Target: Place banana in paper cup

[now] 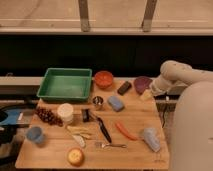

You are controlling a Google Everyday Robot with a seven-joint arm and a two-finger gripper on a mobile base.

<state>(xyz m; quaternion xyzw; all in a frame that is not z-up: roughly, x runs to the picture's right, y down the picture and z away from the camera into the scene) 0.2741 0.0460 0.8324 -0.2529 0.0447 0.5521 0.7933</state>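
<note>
At the right rim of the bench (115,157), the pincer (148,95) hangs just beside a purple bowl (142,82); whether it is open or closed cannot be told. Well apart from it, leftward and nearer the camera, the banana (80,131) lies flat, seemingly just clear of the paper cup (65,111).

What the worktop (145,117) holds, by number.
One blue cup (35,135), one paper cup (65,112), one metal cup (98,102), two bowls (104,79), one green tray (65,84), one banana (80,132), one orange stick (126,131), one round fruit (75,156), one fork (110,145); one gripper (149,95), by the purple bowl (142,84).
</note>
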